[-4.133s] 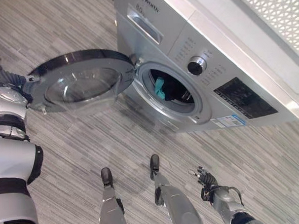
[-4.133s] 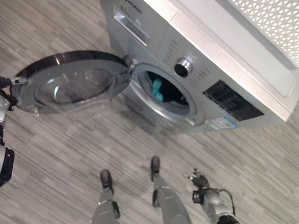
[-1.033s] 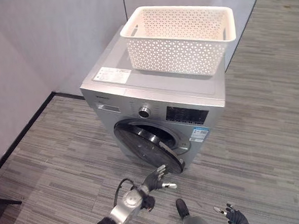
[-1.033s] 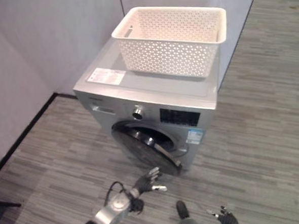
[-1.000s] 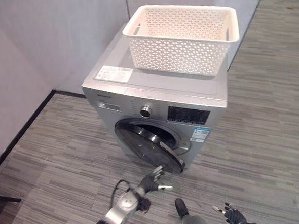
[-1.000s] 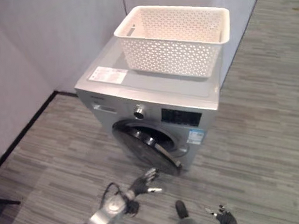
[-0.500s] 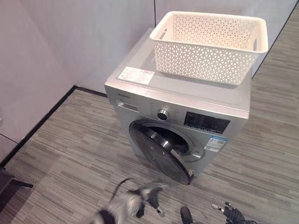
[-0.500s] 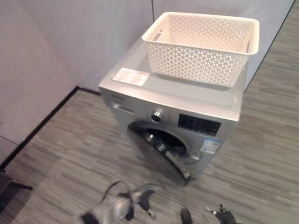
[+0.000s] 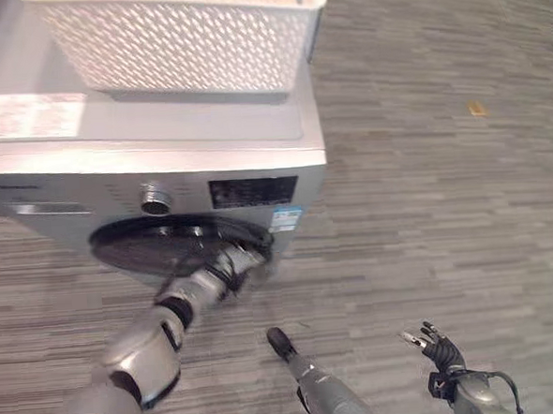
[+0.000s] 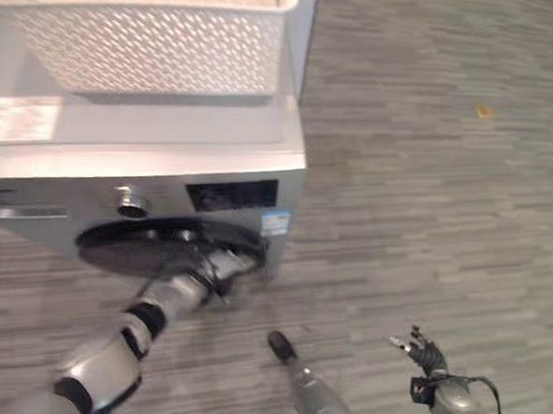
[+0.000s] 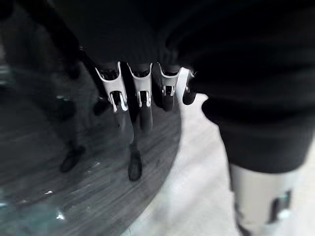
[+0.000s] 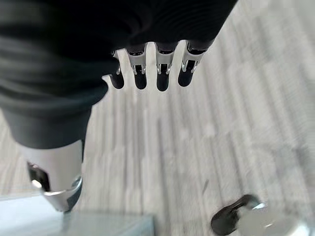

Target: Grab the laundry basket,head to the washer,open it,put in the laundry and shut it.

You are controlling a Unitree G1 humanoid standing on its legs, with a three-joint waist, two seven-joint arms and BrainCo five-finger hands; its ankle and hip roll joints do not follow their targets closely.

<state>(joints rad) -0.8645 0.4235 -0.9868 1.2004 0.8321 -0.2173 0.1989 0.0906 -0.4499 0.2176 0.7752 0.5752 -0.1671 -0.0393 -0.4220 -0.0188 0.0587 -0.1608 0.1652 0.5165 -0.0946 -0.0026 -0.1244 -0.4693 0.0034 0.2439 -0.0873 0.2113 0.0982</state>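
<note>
The silver washer [image 9: 160,148] stands at the left, with a white label [image 9: 27,116] on its flat top and the white perforated laundry basket [image 9: 177,39] sitting on that top, toward the back. On the front panel a round knob [image 9: 154,198] sits left of a dark display [image 9: 253,191]. Below them the dark round door [image 9: 166,244] lies nearly flat against the front (whether fully latched I cannot tell). The left hand [image 9: 231,264] reaches up to the door's right edge, its fingers [image 11: 114,91] straight and laid against the dark glass, holding nothing. Grey striped floor [image 9: 443,159] spreads to the right, a small orange scrap [image 9: 477,108] lying on it well apart. At the lower right the right hand [image 9: 439,349] hangs over the floor, fingers [image 12: 163,69] relaxed and empty.
</note>
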